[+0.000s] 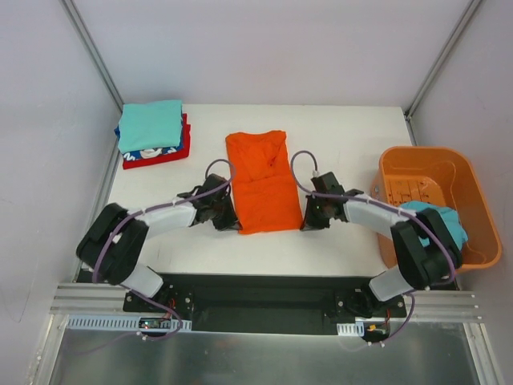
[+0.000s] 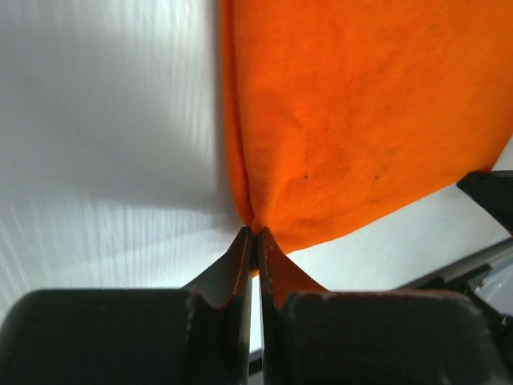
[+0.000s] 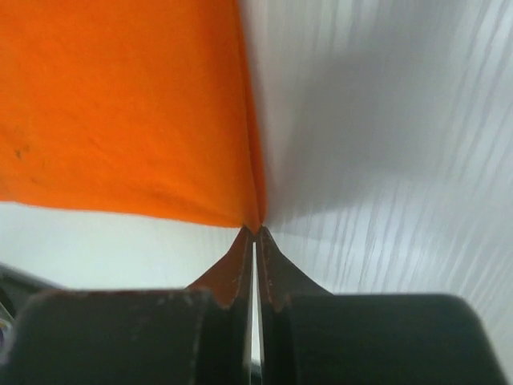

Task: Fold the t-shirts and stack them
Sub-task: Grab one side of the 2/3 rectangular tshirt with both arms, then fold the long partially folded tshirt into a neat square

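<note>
The orange t-shirt (image 1: 261,180) lies folded lengthwise in the middle of the table. My left gripper (image 1: 232,221) is shut on its near left corner; in the left wrist view the fingertips pinch the orange cloth (image 2: 353,120) at my left gripper (image 2: 255,234). My right gripper (image 1: 305,220) is shut on the near right corner; in the right wrist view the orange cloth (image 3: 120,104) ends at my right gripper (image 3: 255,233). A stack of folded shirts, a teal one (image 1: 150,124) on top of a patterned and a red one (image 1: 157,156), sits at the far left.
An orange plastic basket (image 1: 473,200) stands at the right edge of the table with a teal shirt (image 1: 443,222) lying inside it. Metal frame posts rise at both far corners.
</note>
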### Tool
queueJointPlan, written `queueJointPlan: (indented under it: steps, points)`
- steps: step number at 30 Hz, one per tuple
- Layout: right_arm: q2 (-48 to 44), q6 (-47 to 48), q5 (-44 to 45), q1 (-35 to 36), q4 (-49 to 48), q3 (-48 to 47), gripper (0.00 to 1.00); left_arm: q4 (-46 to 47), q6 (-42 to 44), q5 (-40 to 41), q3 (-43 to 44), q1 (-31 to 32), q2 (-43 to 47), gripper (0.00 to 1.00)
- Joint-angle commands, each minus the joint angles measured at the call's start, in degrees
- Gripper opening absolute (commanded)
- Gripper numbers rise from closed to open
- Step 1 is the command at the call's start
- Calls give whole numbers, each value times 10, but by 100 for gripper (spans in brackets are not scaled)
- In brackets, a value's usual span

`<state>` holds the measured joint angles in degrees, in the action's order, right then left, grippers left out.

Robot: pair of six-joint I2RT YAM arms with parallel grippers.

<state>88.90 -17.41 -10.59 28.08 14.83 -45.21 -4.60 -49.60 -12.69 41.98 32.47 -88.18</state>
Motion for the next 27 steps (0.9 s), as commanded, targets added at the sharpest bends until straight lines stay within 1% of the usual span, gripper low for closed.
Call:
queueJointPlan:
  steps: [1, 2, 3, 4, 6, 7, 9, 11, 12, 13, 14, 16, 17, 18, 19, 20, 21, 23, 24, 25, 27]
  points:
    - [-163, -19, 31, 66, 84, 66, 1, -33, -24, 13, -60, 63, 135, 0]
    - [-192, -25, 44, 100, 105, 78, 1, -38, -37, 15, -78, 74, 160, 0]
    - [-220, -35, 55, 116, 146, 81, 1, -44, -44, 19, -87, 87, 185, 0]
    - [-277, -42, 67, 135, 164, 82, 1, -55, -50, 22, -94, 97, 235, 0]
    - [-332, -50, 79, 142, 207, 77, 1, -69, -54, 23, -104, 99, 286, 0]
    - [-380, -47, 85, 142, 219, 72, 1, -75, -53, 28, -102, 100, 331, 0]
    - [-423, -38, 87, 142, 240, 42, 1, -87, -47, 28, -87, 99, 366, 0]
    - [-433, -15, 97, 142, 243, 21, 1, -94, -39, 35, -63, 99, 397, 0]
    - [-428, -7, 102, 140, 245, 0, 0, -99, -37, 45, -52, 98, 407, 0]
    - [-422, 6, 139, 138, 247, -14, 1, -102, -29, 58, -43, 99, 410, 0]
    - [-414, 13, 151, 136, 248, -28, 1, -109, -26, 99, -23, 99, 410, 0]
    - [-387, 25, 168, 121, 238, -64, 1, -115, -7, 140, 3, 98, 397, 0]
    - [-378, 38, 166, 112, 231, -75, 1, -119, -1, 169, 33, 95, 388, 0]
    - [-356, 41, 160, 103, 214, -87, 1, -125, 6, 180, 47, 91, 364, 0]
    - [-344, 44, 145, 80, 209, -105, 1, -127, 18, 188, 60, 86, 351, 0]
    - [-333, 49, 135, 70, 202, -116, 1, -128, 20, 191, 84, 79, 336, 0]
    - [-309, 54, 124, 61, 188, -123, 1, -129, 21, 175, 93, 54, 304, 0]
    - [-284, 63, 89, 38, 177, -152, 1, -129, 21, 154, 121, 28, 273, 0]
    - [-257, 69, 80, 31, 173, -163, 1, -128, 21, 141, 128, 15, 247, 0]
    - [-243, 73, 68, 18, 173, -175, 1, -129, 22, 140, 136, -4, 234, 0]
    - [-200, 84, 50, 6, 173, -210, 1, -128, 30, 141, 164, -16, 202, 0]
